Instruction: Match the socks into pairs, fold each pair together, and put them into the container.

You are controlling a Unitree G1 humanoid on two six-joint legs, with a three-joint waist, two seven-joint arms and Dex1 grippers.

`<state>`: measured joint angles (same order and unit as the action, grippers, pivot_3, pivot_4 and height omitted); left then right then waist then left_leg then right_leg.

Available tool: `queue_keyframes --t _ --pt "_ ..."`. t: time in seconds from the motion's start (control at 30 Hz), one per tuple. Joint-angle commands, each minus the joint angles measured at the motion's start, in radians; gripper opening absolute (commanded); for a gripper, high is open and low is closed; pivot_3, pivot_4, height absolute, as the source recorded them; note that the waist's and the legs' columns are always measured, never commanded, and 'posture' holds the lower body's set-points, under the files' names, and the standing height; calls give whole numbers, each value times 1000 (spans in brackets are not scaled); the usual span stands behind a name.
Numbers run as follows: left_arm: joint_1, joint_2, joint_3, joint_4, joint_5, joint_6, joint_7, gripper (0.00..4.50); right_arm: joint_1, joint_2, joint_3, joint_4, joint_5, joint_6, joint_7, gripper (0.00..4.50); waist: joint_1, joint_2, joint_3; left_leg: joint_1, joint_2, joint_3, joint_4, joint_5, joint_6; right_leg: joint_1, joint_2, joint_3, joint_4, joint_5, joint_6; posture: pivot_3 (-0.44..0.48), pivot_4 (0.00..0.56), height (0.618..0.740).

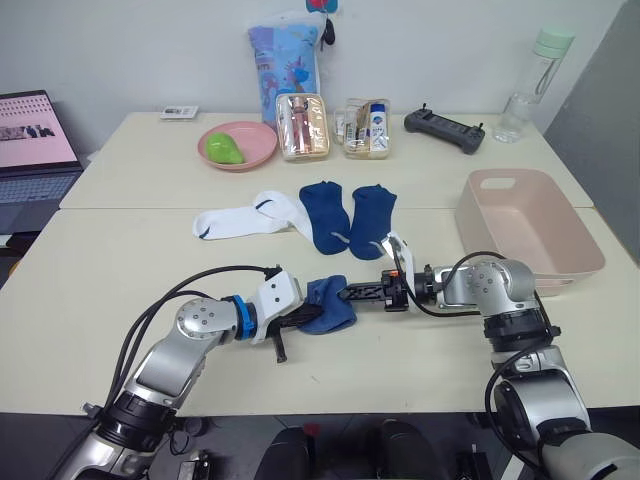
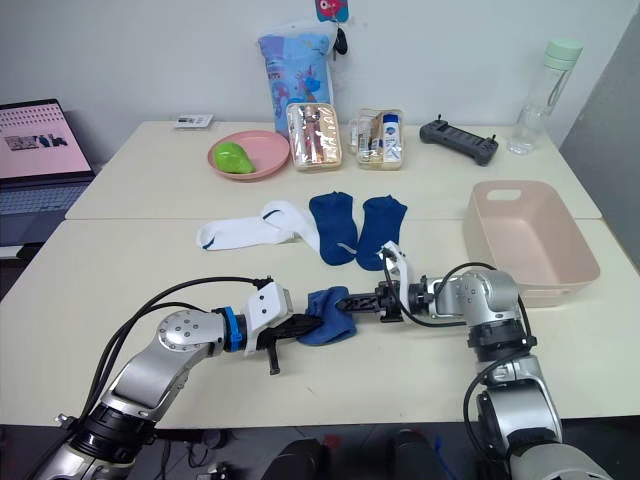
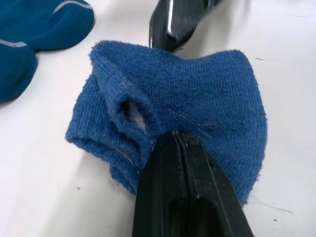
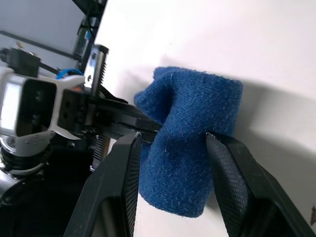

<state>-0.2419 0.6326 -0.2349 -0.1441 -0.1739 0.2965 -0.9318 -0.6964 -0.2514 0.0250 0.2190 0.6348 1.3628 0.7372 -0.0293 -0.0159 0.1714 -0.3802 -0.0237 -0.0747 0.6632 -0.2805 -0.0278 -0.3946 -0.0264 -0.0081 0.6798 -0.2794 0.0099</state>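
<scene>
A folded bundle of dark blue socks [image 1: 330,305] lies at the table's near middle. My left gripper [image 1: 308,315] is shut on its left end, the two fingers pressed together into the knit [image 3: 173,136]. My right gripper [image 1: 347,293] comes in from the right; its fingers [image 4: 129,153] are part open on either side of the bundle [image 4: 190,148]. Two more dark blue socks [image 1: 325,215] [image 1: 371,220] lie flat farther back, with two white socks [image 1: 240,220] to their left. The pale pink container [image 1: 480,228] stands at the right, with nothing visible inside it.
At the back are a pink plate [image 1: 262,140] with a green object, two clear pouches [image 1: 302,127], a black controller [image 1: 444,130], a bottle [image 1: 535,85] and a patterned bag [image 1: 285,60]. A laptop [image 1: 35,150] sits at far left.
</scene>
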Motion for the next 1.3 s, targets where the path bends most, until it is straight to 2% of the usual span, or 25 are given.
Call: queue_keyframes --t 0.03,0.07,0.17,0.33,0.67,0.77,0.93,1.07,1.3 --pt "-1 1 -6 5 15 5 -5 0 -3 9 23 -18 -3 -32 4 2198 0 0 0 0 0 0 0 0 0 0 0 0 0 0 0 0 150 740" --pt "-1 2 -5 6 14 4 -5 0 -3 9 28 -20 -3 -38 9 2198 0 0 0 0 0 0 0 0 0 0 0 0 0 0 0 0 150 740" --pt "-1 2 -4 9 16 2 -4 0 -6 20 26 -10 -5 -37 0 2724 0 0 0 0 0 0 0 0 0 0 0 0 0 0 0 0 150 740" --pt "3 4 2 8 12 1 -5 0 -22 0 36 27 -46 -79 -8 4441 0 0 0 0 0 0 0 0 0 0 0 0 0 0 0 0 150 740" --pt "8 1 4 6 9 -1 -3 0 -24 2 93 23 -91 -131 -37 4478 0 0 0 1 0 0 0 0 0 1 0 0 0 0 0 0 150 740" --pt "9 0 6 8 8 -1 -2 0 -33 25 60 27 -65 -98 -42 4478 -1 0 0 2 0 0 0 0 0 1 0 0 0 0 0 0 150 740" --pt "12 1 8 9 9 -5 -1 0 6 38 52 -82 33 58 -13 4478 0 0 0 1 0 -1 0 0 0 1 0 0 0 0 0 0 150 740" --pt "8 -4 6 8 7 -3 1 0 41 41 80 -102 18 52 -32 4478 0 0 0 0 0 0 0 0 0 0 0 0 0 0 0 0 150 740" --pt "25 -8 19 -18 -16 15 1 0 34 90 21 -44 1 35 -102 4478 -2 0 -1 1 0 0 0 0 0 0 0 0 0 0 0 0 150 740"
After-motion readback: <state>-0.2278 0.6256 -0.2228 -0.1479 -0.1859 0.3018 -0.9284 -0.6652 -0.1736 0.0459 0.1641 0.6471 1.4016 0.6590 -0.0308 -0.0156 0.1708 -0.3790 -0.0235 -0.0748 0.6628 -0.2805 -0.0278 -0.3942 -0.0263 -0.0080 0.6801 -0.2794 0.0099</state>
